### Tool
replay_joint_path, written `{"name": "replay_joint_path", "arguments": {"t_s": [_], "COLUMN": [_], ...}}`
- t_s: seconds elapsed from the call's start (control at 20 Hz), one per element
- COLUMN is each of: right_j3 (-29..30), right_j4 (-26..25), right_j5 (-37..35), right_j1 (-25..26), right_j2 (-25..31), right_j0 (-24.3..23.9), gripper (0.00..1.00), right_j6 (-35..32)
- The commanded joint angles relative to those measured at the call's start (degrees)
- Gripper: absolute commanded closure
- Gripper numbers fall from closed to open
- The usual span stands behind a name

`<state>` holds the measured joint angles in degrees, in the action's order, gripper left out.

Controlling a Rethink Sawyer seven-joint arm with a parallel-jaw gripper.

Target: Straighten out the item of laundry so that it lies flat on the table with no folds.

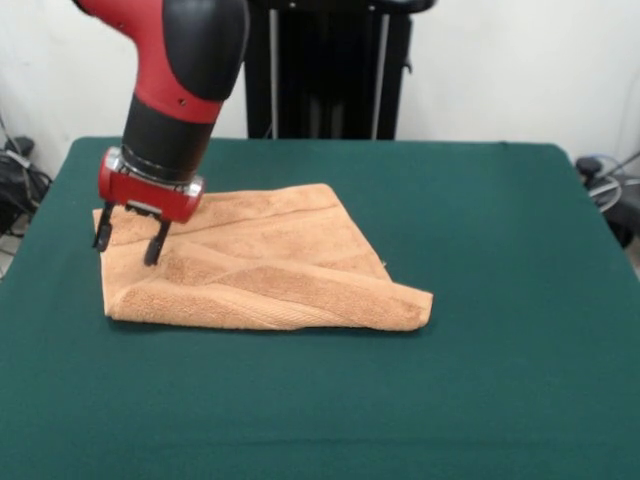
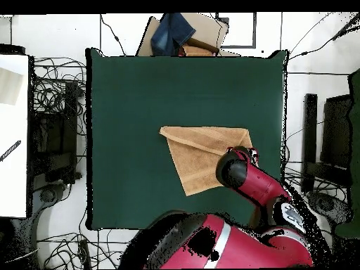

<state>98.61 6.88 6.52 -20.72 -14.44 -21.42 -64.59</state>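
Over the towel's corner I see my gripper (image 1: 129, 238), its two black fingers (image 1: 155, 245) spread apart and holding nothing. Under it the orange towel (image 1: 262, 265) lies on the green table (image 1: 480, 230), with one side folded over itself.

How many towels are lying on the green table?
1. The towel lies folded near the middle of the table, with the open gripper over one corner. A second one hidden beneath seems unlikely.
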Motion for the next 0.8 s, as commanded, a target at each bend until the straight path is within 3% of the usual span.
{"name": "replay_joint_path", "arguments": {"t_s": [0.05, 0.8], "right_j3": [3.5, 4.5], "right_j4": [-3.1, -2.0], "right_j5": [4.1, -0.5], "right_j1": [4.8, 1.4], "right_j2": [7.9, 7.9], "right_j0": [-1.2, -1.2], "gripper": [0.00, 0.00], "right_j6": [-14.4, -13.8]}}
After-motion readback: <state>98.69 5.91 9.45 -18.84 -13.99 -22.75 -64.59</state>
